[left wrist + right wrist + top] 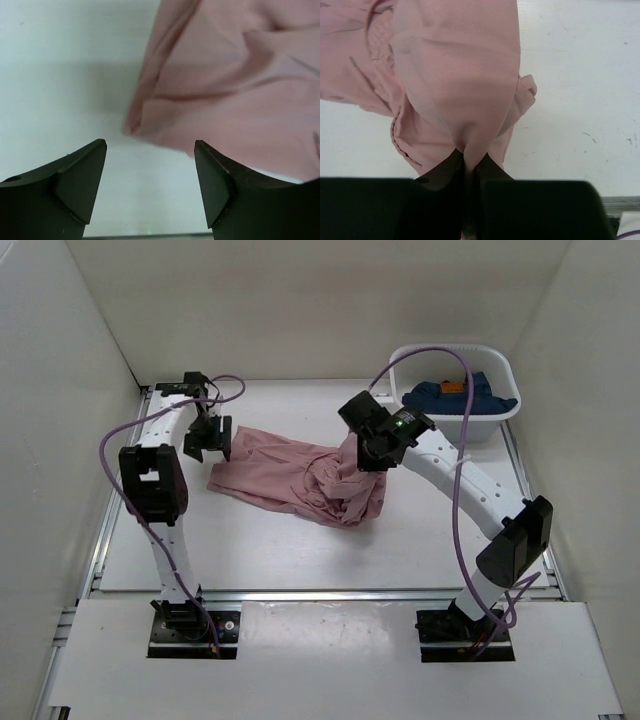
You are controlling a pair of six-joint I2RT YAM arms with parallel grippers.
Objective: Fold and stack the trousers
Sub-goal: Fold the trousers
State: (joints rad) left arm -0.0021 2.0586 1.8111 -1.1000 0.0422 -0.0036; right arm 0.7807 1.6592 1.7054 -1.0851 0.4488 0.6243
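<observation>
While the right gripper is clamped tight on a pinch of the trousers, the cloth bunches out of its jaws and hangs in a draped fold at that end. The rest of the trousers lies crumpled mid-table, spread leftward from the right gripper toward the left gripper. The left gripper's jaws are apart with nothing between them, and it sits at the trousers' far-left corner. Its wrist view shows a folded corner of pink cloth just ahead of the fingertips; can't tell whether the right finger touches the cloth. Bare table shows under the gap. A white basket stands at far right, apart from the trousers, with a navy garment with an orange tag inside.
</observation>
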